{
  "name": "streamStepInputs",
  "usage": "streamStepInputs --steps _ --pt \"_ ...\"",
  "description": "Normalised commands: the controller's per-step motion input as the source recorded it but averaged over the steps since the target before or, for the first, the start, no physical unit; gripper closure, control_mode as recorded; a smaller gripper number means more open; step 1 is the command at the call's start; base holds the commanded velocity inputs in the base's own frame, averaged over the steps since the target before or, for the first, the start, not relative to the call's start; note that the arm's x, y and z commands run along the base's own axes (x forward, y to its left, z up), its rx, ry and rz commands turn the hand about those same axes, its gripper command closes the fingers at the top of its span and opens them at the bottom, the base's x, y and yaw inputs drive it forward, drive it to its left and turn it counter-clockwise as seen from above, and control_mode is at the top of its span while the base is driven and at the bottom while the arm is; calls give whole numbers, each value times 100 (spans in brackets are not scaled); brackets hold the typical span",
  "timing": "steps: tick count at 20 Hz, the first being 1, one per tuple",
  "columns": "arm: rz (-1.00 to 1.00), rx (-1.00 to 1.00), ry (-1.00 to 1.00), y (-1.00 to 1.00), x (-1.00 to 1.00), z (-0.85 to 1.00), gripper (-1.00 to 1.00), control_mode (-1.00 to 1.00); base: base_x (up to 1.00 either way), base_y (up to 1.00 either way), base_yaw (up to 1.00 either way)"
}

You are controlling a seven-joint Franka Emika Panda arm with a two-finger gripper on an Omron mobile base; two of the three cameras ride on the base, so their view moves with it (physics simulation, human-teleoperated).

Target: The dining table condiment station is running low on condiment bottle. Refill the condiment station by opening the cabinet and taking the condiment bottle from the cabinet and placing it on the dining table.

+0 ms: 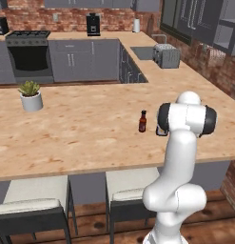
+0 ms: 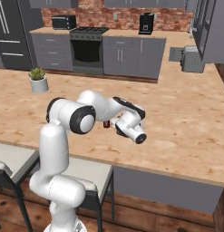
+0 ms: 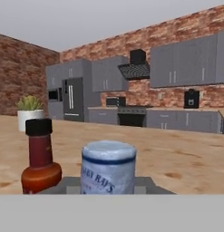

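Brick walls and grey cabinets ring the kitchen, with a black stove (image 1: pixel 28 50), a coffee machine (image 1: pixel 93 24) and a toaster (image 1: pixel 166 56) on the far counters. Nearer me runs the long dining table (image 1: pixel 81 138), its light mottled top carrying a small potted plant (image 1: pixel 31 95) near the left end, with grey-seated stools (image 1: pixel 33 200) tucked under the near edge.

From the hand view, the condiment bottle (image 3: pixel 108 165) stands upright right at the gripper (image 3: pixel 109 189), its bluish cap and lettered label close against the lens. The jaws are closed in on it, though the contact itself is cut off at the bottom of that view. I can't tell whether its base touches the tabletop. Just beside it, to its left as the hand sees it, stands a slimmer red-brown bottle (image 1: pixel 142 121) with a black cap, resting on the table and apart from the gripper.

My arm (image 1: pixel 183 143) rises from the base beside the stools, folds at the elbow above the table edge, and reaches low and level over the top. The hand looks across the table towards the stove wall.
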Motion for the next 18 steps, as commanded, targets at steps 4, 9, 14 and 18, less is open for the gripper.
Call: streamStepInputs --steps 4,9,14,18 --pt "1 -4 -7 0 -18 -37 100 -100 0 0 0" --pt "1 -3 -5 0 -9 -30 -100 -100 0 0 0" --pt "0 0 -3 0 -8 -11 -100 -100 0 0 0" --pt "0 0 -2 0 -7 -2 -100 -100 0 0 0"
